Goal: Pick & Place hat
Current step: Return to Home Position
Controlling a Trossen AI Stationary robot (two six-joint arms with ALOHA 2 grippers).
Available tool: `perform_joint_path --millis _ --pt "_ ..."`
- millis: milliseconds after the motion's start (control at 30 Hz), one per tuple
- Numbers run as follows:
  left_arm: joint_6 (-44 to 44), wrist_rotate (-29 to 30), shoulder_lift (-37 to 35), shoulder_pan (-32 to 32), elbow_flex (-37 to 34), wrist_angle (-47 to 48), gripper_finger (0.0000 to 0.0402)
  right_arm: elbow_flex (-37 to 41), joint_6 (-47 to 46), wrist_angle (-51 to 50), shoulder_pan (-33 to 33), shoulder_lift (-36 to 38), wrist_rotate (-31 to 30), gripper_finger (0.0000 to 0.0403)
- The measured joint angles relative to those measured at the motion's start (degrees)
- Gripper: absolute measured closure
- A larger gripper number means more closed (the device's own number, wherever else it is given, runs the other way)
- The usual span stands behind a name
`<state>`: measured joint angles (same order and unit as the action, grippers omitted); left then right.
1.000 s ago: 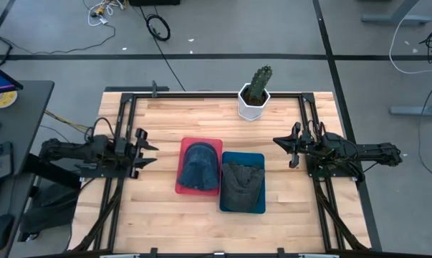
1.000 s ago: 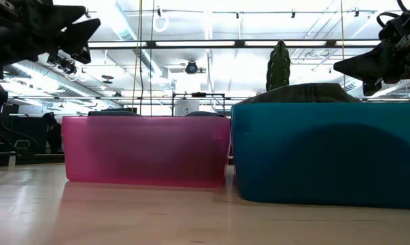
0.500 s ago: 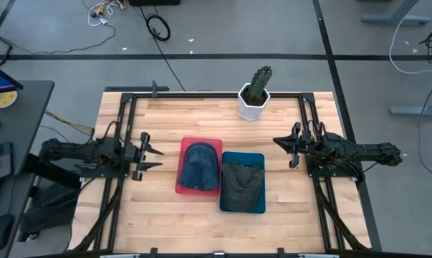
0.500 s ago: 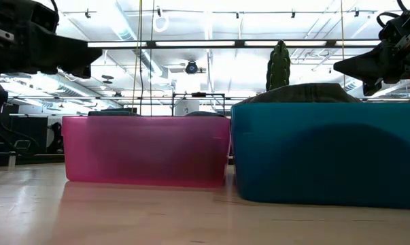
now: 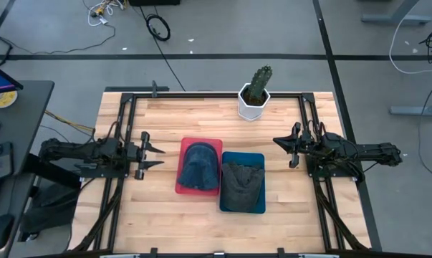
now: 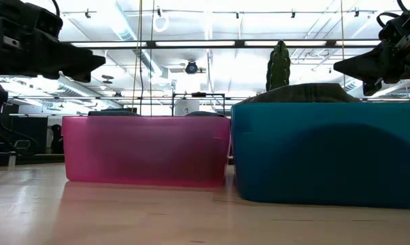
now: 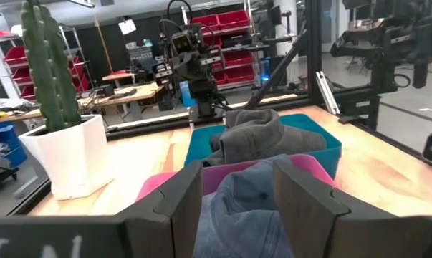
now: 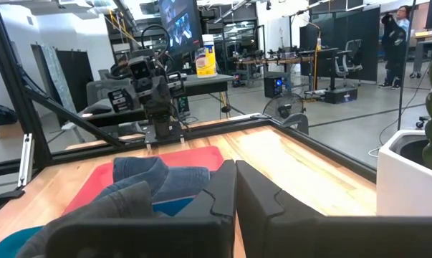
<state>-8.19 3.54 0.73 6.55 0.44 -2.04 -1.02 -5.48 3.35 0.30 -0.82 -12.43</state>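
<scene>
A blue denim hat [image 5: 199, 166] lies in a red bin [image 5: 201, 140]. Beside it, a grey hat [image 5: 242, 184] lies in a teal bin [image 5: 244, 155], with its crown showing over the rim in the low view [image 6: 306, 91]. My left gripper [image 5: 155, 151] is open and hovers above the table just left of the red bin. It points at the blue hat [image 7: 246, 215], and its own view shows the fingers wide apart. My right gripper [image 5: 276, 141] is shut and hovers to the right of the bins, touching nothing.
A cactus in a white pot [image 5: 255, 93] stands at the table's far edge, behind the bins. Black rails [image 5: 130, 107] frame the table's edges. Bare wood lies to the left, right and near side of the two bins.
My left gripper has moved a little toward the red bin and come lower in the low view, staying open. My right gripper and both hats have kept still.
</scene>
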Motion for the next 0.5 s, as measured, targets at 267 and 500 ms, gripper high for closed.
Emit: perform_joint_path --millis 267,500 --pt "-9.2 0.6 0.0 0.0 0.0 -0.5 0.0229 0.0 0.0 0.0 0.0 0.0 0.0 0.0389" --pt "-8.7 0.4 0.0 0.0 0.0 -0.6 0.0229 0.0 0.0 0.0 0.0 0.0 0.0 0.0389"
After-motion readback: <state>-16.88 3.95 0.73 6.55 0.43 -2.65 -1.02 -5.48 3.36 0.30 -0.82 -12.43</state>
